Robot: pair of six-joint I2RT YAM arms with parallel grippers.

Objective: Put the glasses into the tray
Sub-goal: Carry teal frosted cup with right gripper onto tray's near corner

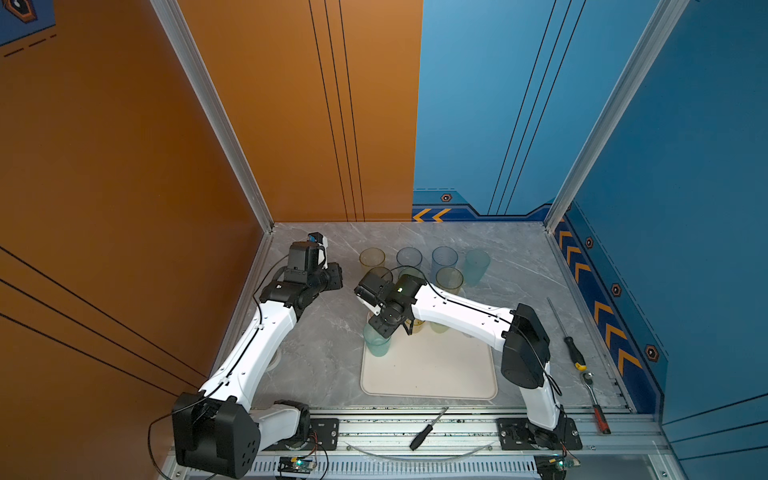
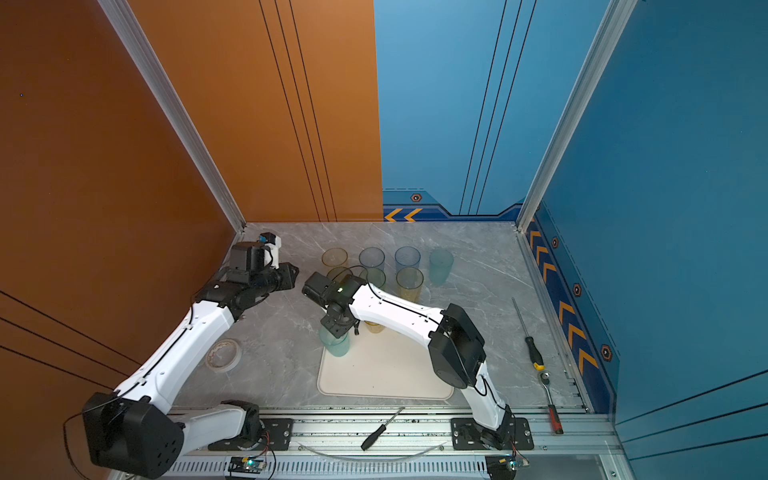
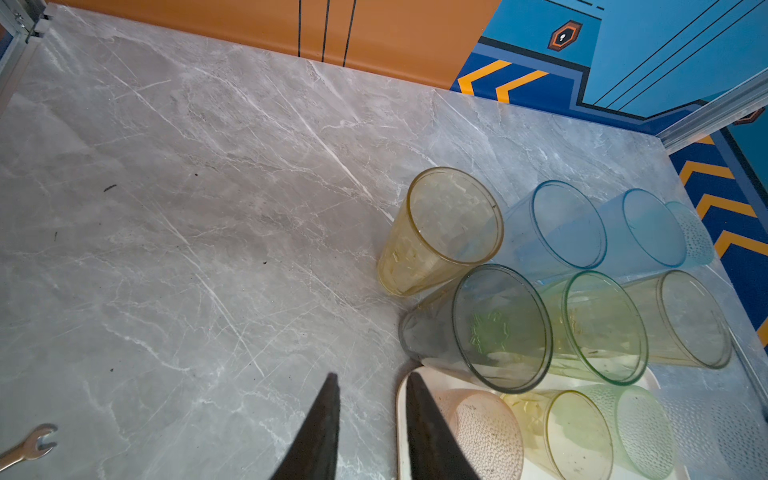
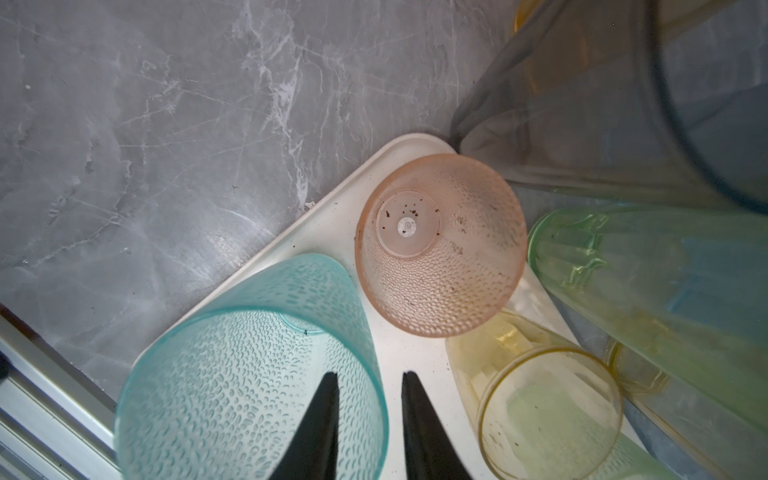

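Observation:
The cream-white tray (image 1: 428, 374) (image 2: 382, 376) lies at the front middle of the table. A dimpled teal glass (image 1: 377, 341) (image 4: 249, 374) stands at its far left corner. My right gripper (image 1: 388, 330) (image 4: 368, 376) hangs over it, open, one finger inside the rim and one outside, with gaps to the wall. A pink glass (image 4: 440, 249) and a short yellow glass (image 4: 548, 415) stand on the tray beside it. Several tall glasses (image 1: 409, 257) (image 3: 453, 224) stand on the table behind the tray. My left gripper (image 1: 334, 277) (image 3: 372, 376) is open and empty, off the tray's (image 3: 401, 399) far left corner.
A black-handled screwdriver (image 1: 573, 349) with a yellow end and a ratchet wrench (image 1: 596, 405) lie along the right edge. Another screwdriver (image 1: 426, 430) lies on the front rail. A tape roll (image 2: 224, 353) sits beneath the left arm, and a small spanner (image 3: 29, 446) lies on the table.

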